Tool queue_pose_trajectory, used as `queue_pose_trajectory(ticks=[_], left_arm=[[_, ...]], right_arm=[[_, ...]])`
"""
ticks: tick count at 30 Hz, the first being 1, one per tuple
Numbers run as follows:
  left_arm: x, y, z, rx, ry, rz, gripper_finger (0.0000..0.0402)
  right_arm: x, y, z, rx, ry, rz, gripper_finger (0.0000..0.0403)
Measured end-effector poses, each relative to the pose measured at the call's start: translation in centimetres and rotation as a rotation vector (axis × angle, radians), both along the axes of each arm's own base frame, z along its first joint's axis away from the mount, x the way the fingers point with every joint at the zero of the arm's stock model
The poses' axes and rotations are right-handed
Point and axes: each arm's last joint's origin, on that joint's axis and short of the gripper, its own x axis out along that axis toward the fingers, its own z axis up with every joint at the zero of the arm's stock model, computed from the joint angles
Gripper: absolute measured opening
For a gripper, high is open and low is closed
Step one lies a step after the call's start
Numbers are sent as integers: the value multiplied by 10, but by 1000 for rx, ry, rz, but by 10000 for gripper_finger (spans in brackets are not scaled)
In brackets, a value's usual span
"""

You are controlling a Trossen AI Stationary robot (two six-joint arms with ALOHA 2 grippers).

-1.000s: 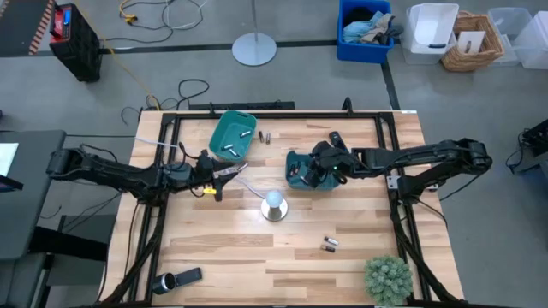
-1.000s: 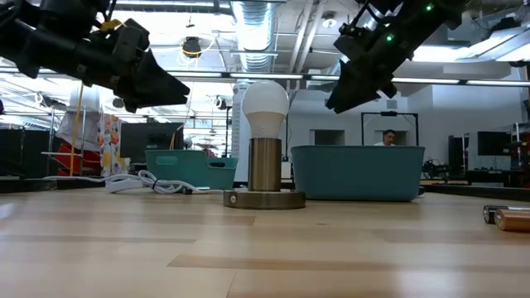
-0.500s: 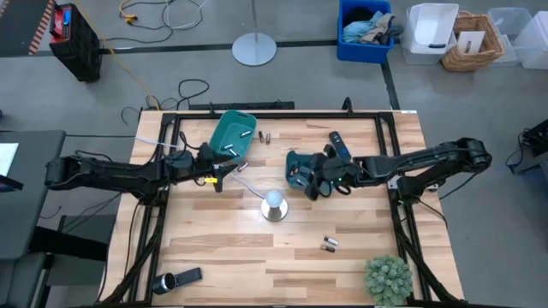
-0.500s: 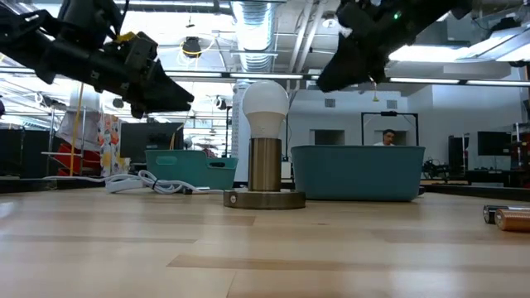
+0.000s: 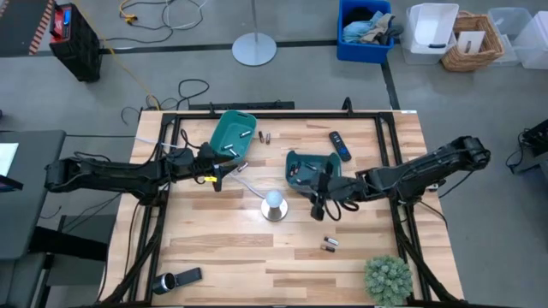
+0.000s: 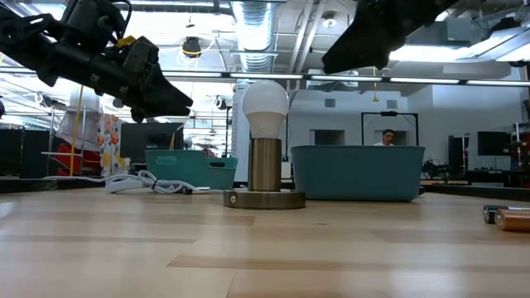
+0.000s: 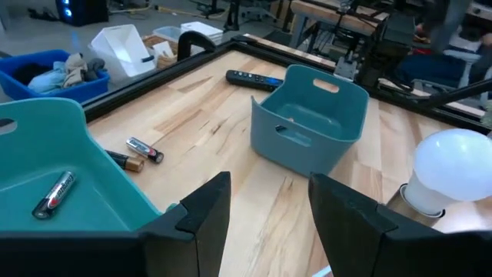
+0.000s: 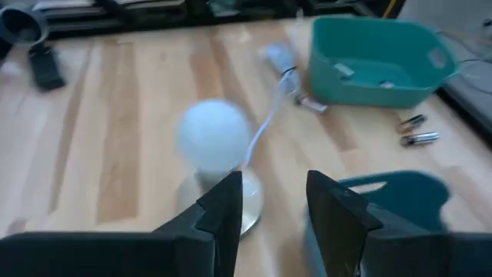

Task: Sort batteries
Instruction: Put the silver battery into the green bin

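Two batteries lie on the wood beside the far teal bin, which holds more batteries. Another pair of batteries lies toward the near right and shows in the low view. A second teal bin stands mid-table. My left gripper is open, hovering just on the near side of the far bin. My right gripper is open, above the table between the lamp and the second bin. Neither gripper has anything between its fingers.
A lamp with a white bulb stands mid-table, its cord running toward the far bin. A black remote lies at the far right, a flashlight at the near left, and a green plant at the near right corner.
My right gripper has swung from above the second teal bin toward the table's near edge and the lamp, rolling as it went, and stays open. My left gripper has shifted a little toward the far bin.
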Motion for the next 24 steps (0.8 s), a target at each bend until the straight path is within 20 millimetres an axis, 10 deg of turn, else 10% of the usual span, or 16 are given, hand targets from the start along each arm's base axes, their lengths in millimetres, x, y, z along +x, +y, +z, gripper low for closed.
queue_pose_trajectory(ticks=[24], left_arm=[[10, -8, -22, -32, 141, -110, 171]], right_arm=[[-3, 14, -18, 123, 116, -92, 161]])
